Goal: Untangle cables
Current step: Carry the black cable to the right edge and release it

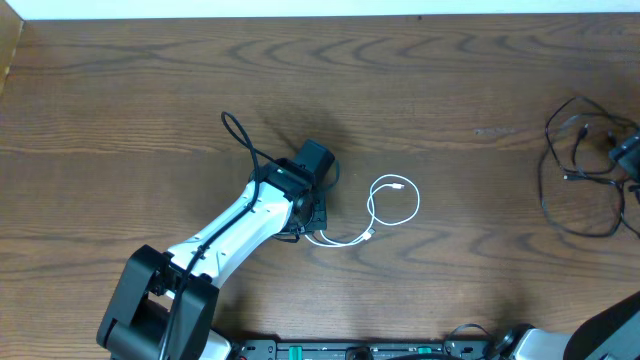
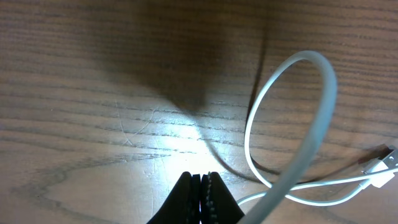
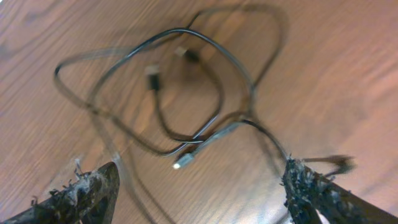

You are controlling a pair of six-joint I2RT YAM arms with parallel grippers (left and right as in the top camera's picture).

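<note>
The white cable [image 1: 371,203] lies mid-table in a small loop, its tail running left to my left gripper [image 1: 318,222]. In the left wrist view the left gripper [image 2: 201,182] is shut, with nothing visible between the pads. The white cable [image 2: 328,99] arcs close past its right finger, and its plug [image 2: 380,163] lies on the wood. The black cable [image 1: 543,185] sprawls in loose loops at the far right, under my right gripper [image 1: 630,152]. In the blurred right wrist view the right gripper [image 3: 202,183] stands wide open above the black cable [image 3: 186,31], holding nothing.
The left arm's own black cord [image 1: 236,131] loops out behind its wrist. The table's far edge [image 1: 320,17] meets a white wall. The arms' base rail [image 1: 350,351] lines the near edge. Bare wood separates the two cables.
</note>
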